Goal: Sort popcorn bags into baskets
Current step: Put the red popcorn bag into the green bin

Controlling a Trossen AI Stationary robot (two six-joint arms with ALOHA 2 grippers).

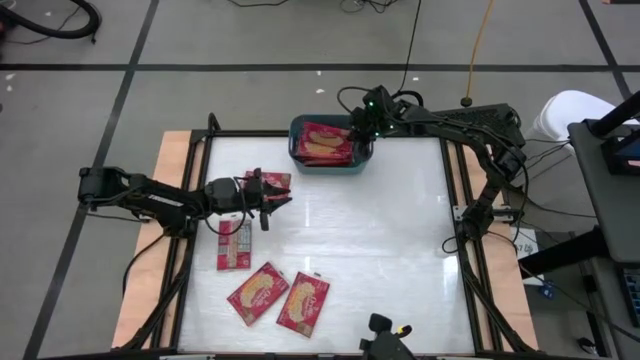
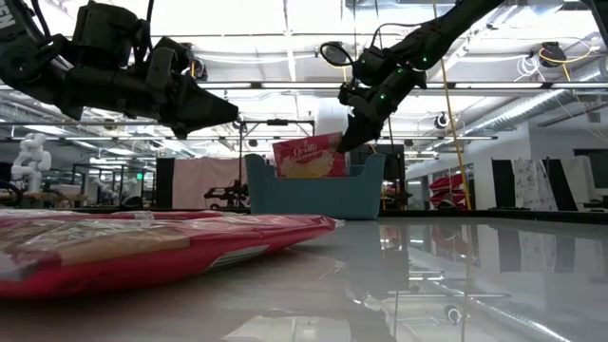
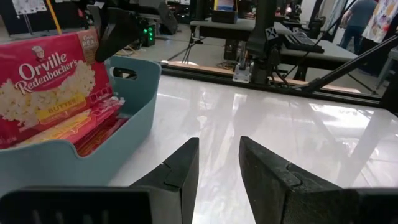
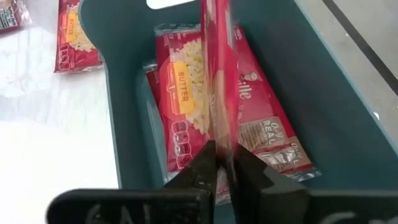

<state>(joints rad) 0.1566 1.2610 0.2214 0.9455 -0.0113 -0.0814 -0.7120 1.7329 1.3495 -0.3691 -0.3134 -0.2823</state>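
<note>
Right tool (image 4: 224, 158): clenched on the edge of one popcorn bag (image 4: 219, 74), held on edge over the teal basket (image 1: 296, 150) at the counter's far side. In the low view the bag (image 2: 309, 157) hangs tilted, half above the rim, its printed face outward.

Held bag: flat rectangular packet, red glossy film with a yellow popcorn picture. Judged light and thin, slightly flexible; the film looks slippery, so a pinch across a sealed edge seems the surest hold.

Basket contents: further packets (image 4: 186, 106) lying flat and stacked, faces up. Basket is smooth moulded plastic, rounded corners, rolled rim, cut-out handle (image 3: 125, 73).

Left tool (image 3: 217, 165): fingers parted with a narrow gap, nothing between them in its own wrist view; it hovers above the counter's left side, pointed across toward the right side.

Remaining bags: one (image 1: 272, 181) just beside the left tool, one grey-panelled (image 1: 235, 246) nearer, two (image 1: 257, 293) (image 1: 303, 303) face-up toward the near edge, almost touching.

Counter (image 1: 380, 240): white, glossy, reflective; flat bags may be awkward to lift from it.
</note>
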